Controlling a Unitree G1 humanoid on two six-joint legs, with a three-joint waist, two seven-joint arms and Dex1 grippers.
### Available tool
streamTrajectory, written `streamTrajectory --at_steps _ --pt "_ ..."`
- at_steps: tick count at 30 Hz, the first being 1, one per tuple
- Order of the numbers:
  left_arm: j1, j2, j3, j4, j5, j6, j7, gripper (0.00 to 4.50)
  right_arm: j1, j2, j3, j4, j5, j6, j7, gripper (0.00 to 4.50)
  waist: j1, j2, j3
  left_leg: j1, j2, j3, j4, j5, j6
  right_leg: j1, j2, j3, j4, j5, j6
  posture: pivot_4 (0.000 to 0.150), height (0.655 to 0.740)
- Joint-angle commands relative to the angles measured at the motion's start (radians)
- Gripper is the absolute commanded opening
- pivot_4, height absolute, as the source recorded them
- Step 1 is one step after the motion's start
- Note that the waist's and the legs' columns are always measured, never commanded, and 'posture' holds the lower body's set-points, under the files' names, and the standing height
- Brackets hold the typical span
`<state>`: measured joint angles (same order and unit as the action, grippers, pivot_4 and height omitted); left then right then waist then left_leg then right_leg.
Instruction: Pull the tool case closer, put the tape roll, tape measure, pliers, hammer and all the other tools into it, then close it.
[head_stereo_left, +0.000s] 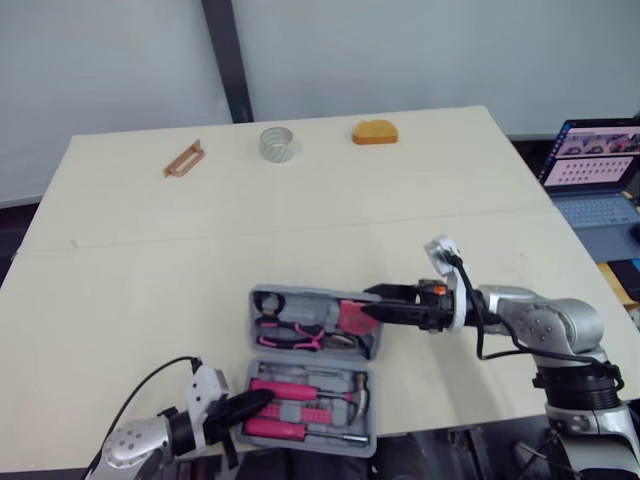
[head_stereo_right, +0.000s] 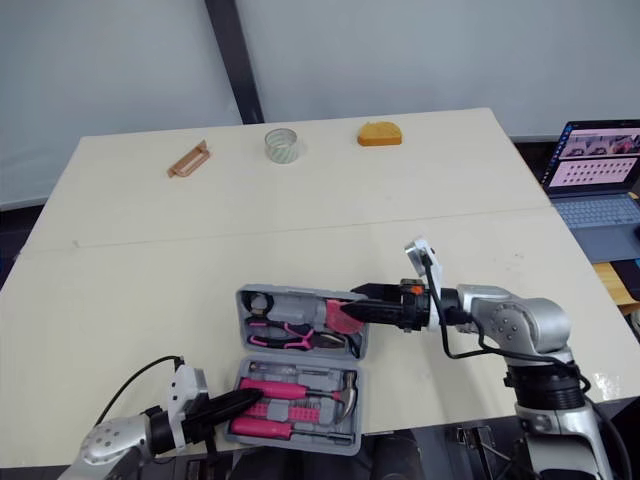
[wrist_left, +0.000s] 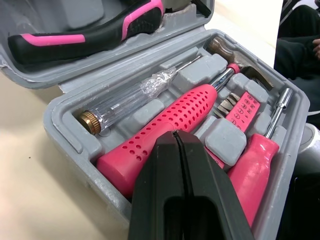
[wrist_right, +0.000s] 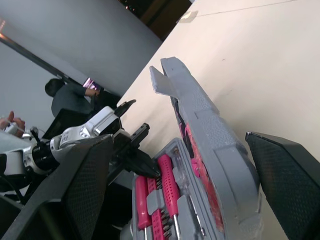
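The grey tool case (head_stereo_left: 262, 300) lies open at the table's near edge, with pink-handled pliers (head_stereo_left: 290, 335) in its far half. Its near half holds a pink perforated handle (wrist_left: 170, 120), a clear-handled screwdriver (wrist_left: 125, 102) and a hammer (wrist_left: 235, 55). My right gripper (head_stereo_left: 364, 301) is open, its fingers straddling the right edge of the far half (wrist_right: 200, 115). My left gripper (wrist_left: 175, 135) is shut with nothing in it, its tips just over the pink handle at the near half's left side. The tape roll (head_stereo_left: 279, 144) and a bread slice (head_stereo_left: 375, 132) sit at the far edge.
A brown flat tool (head_stereo_left: 184, 159) lies at the far left of the table. An open laptop (head_stereo_left: 595, 170) stands off the table's right side. A seated person (wrist_right: 70, 97) shows beyond the table in the right wrist view.
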<state>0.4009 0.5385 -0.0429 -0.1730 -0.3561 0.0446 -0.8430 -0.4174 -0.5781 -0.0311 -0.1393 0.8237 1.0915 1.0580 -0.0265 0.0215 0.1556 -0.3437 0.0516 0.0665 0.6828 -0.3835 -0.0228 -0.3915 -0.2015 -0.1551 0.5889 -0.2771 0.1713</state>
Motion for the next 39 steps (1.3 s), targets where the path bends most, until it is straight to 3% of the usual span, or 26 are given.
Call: streamTrajectory --at_steps 1,17,39 --pt "0.025 -0.003 -0.003 0.099 0.039 0.020 0.017 0.00 0.008 -0.014 0.015 -0.067 0.044 0.004 0.034 4.46 0.000 0.000 0.000 0.000 0.000 0.000 0.000 0.000 0.000 0.000 0.000 0.000 0.000 0.000 0.000 0.150 0.7400" --pt "0.012 -0.037 -0.016 0.120 0.040 0.009 0.025 0.00 0.056 -0.113 0.068 -0.205 0.094 -0.001 0.084 4.46 0.004 0.000 0.000 0.001 0.000 0.000 0.000 0.000 0.000 0.002 0.000 0.000 -0.001 0.000 0.000 0.150 0.7400" --pt "0.006 -0.032 0.036 0.058 -0.004 0.081 0.038 0.00 0.107 -0.149 0.146 -0.249 0.066 -0.055 0.102 4.46 0.023 -0.001 0.000 0.001 0.000 0.000 0.000 0.000 0.000 0.002 0.000 0.000 -0.002 0.000 0.000 0.150 0.7400"
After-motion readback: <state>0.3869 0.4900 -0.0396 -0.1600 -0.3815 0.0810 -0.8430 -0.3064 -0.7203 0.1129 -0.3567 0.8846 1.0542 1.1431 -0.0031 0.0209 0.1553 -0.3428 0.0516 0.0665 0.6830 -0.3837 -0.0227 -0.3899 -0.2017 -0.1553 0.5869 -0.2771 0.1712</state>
